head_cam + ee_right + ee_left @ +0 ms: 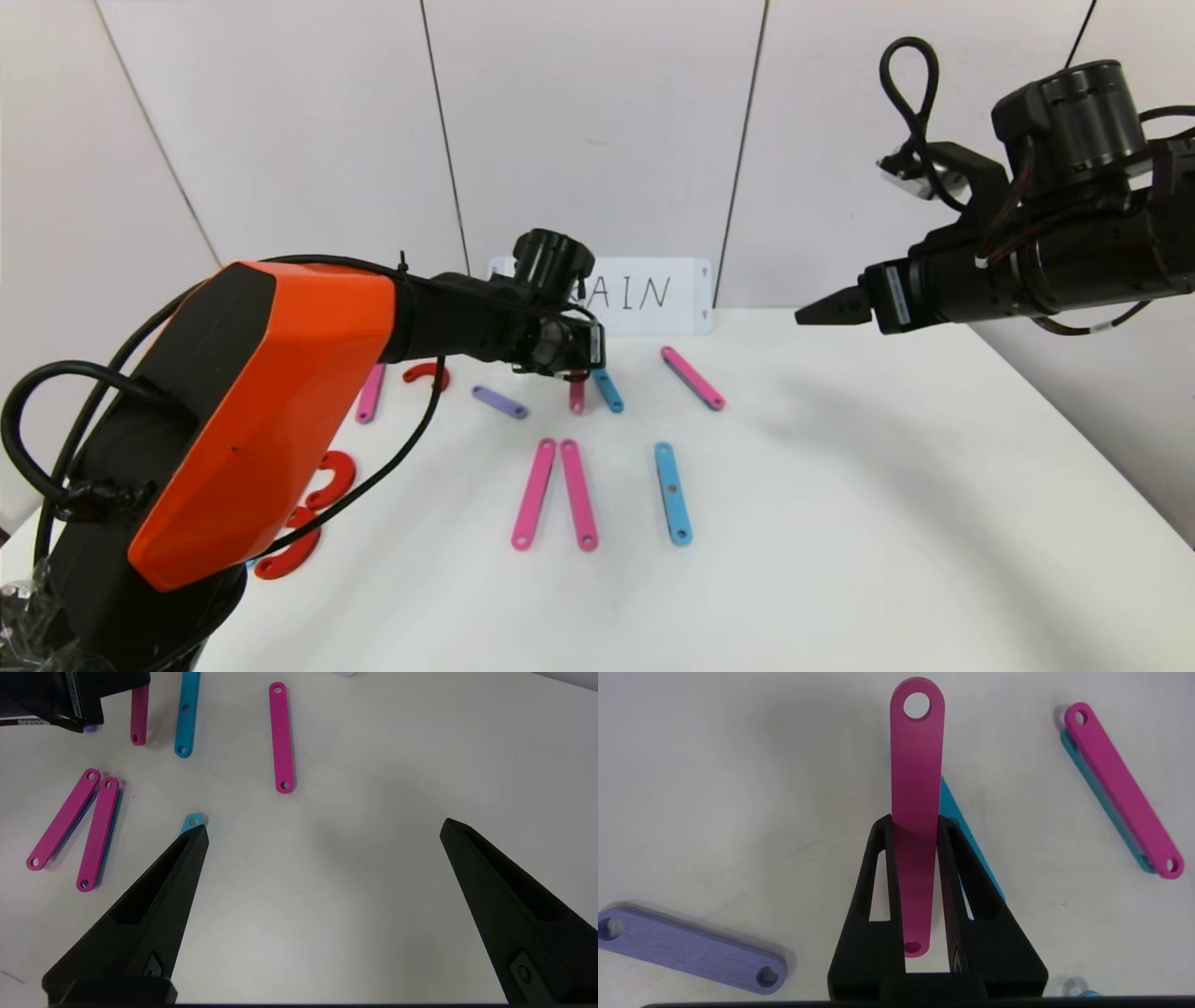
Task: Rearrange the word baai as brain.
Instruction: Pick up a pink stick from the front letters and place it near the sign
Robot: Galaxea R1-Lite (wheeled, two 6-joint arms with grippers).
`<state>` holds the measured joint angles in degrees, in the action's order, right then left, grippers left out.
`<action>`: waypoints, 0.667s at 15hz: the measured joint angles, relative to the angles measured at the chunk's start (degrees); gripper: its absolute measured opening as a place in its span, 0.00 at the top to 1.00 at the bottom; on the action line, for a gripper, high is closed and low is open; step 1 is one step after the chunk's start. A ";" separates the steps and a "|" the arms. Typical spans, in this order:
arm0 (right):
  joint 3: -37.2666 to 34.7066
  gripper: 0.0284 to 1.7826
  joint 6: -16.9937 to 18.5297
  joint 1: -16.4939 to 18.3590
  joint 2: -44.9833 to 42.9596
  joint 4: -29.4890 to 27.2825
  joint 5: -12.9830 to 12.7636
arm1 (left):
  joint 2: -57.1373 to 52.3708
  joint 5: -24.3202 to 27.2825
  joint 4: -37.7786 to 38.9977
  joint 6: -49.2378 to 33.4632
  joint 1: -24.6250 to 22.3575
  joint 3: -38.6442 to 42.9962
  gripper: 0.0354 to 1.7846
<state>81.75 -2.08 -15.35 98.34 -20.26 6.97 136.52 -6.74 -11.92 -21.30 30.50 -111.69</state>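
Currently the left gripper [915,858] is clamped on a flat pink plastic strip with end holes [917,788], mid-frame in the head view, just below the white card with handwritten letters [653,294]. Strip's long axis runs straight out from between the fingers, one end tucked into the jaw root. A blue plastic strip [966,835] lies partly under it on the white tabletop [840,485].

Right gripper [322,830] hangs at upper right of the head view, jaws spread wide, empty, well apart from the strip; the left arm is nearer.

Plain white panel walls behind.
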 joint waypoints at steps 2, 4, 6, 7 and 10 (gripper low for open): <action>0.00 0.03 -0.26 0.37 0.00 0.04 0.00 | -0.06 0.22 0.40 3.52 0.04 0.91 0.86; 0.06 0.03 -0.28 0.63 -0.05 0.06 -0.01 | -0.06 1.82 0.40 7.33 -0.07 1.24 0.86; 0.09 0.03 -0.44 0.88 -0.09 0.12 0.00 | -0.22 4.33 0.38 11.19 -0.29 1.77 0.86; 0.09 0.03 -0.61 1.02 -0.13 0.11 -0.01 | -0.30 5.38 0.38 12.37 -0.52 1.91 0.86; 0.13 0.03 -0.67 1.27 -0.16 0.12 0.02 | -0.28 5.92 0.52 13.56 -1.18 1.88 0.86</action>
<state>81.88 -2.76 -14.08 98.18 -20.14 7.00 136.24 -0.82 -11.40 -7.74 29.32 -109.81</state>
